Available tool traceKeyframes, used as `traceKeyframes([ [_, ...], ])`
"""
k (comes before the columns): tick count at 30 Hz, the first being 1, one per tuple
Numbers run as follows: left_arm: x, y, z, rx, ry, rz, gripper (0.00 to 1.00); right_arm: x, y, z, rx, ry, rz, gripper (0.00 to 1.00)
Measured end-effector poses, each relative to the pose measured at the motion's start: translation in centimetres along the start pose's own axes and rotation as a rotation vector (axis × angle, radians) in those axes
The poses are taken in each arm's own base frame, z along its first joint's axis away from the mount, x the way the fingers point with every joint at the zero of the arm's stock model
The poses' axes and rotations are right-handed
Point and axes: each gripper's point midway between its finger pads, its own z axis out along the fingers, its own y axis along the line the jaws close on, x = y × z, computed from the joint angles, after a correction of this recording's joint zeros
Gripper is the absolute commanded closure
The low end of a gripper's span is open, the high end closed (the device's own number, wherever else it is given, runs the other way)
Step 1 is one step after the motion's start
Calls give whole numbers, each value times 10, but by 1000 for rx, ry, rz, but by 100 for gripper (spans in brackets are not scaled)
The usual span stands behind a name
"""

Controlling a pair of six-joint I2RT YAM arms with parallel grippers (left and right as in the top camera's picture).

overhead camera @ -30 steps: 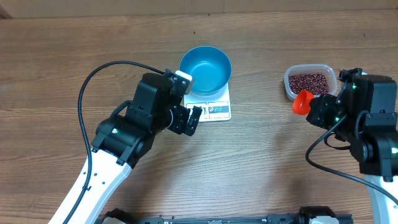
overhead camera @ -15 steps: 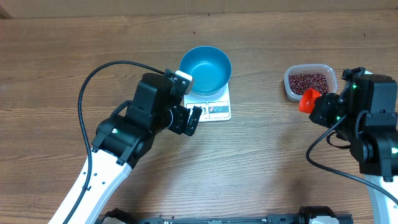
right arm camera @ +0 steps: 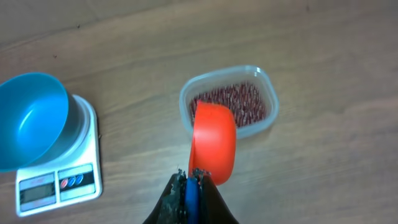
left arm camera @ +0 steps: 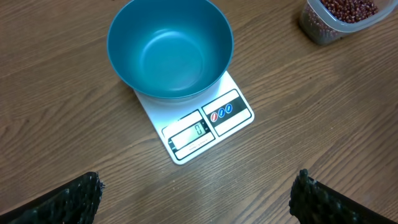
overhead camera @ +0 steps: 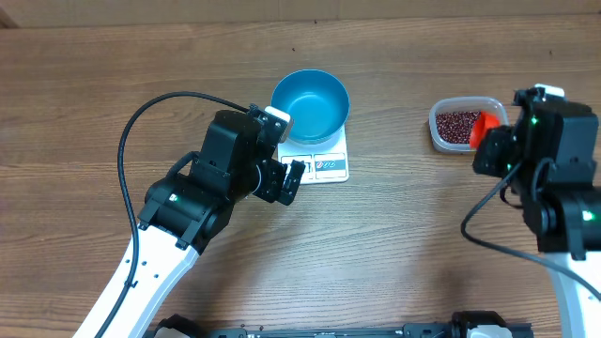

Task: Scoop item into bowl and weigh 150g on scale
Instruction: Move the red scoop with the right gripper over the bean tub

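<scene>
Right gripper clamps orange scoop, hiding some beans.

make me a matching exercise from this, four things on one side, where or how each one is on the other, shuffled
Things
1. blue bowl
2. beans
3. orange scoop
4. left jaws

Place or state
A. in the clear tub
B. wide open, holding nothing
C. empty, on the scale
D. gripped in the right jaws

Pairs: 1-C, 2-A, 3-D, 4-B
</scene>
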Motion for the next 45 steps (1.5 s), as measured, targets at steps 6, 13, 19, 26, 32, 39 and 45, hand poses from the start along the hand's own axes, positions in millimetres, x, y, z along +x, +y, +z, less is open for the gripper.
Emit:
traceKeyframes([
  [6, 0, 0, 0, 0, 0, 0, 1, -6, 4, 35, 8, 35, -84, 96],
  [13, 0, 0, 0, 0, 0, 0, 0, -2, -2, 78, 67, 99, -136, 96],
  [19, 0, 0, 0, 0, 0, 0, 0, 0, -14, 99, 103, 131, -160, 96],
  [26, 0, 0, 0, 0, 0, 0, 1, 1, -54, 116, 175, 163, -102, 96],
  [32, 0, 0, 0, 0, 0, 0, 0, 7, -57, 135, 85, 197, -117, 96],
  [39, 0, 0, 0, 0, 0, 0, 0, 0, -51, 140, 32, 171, -145, 96],
  [45, 0, 0, 0, 0, 0, 0, 0, -7, -56, 143, 30, 141, -164, 96],
])
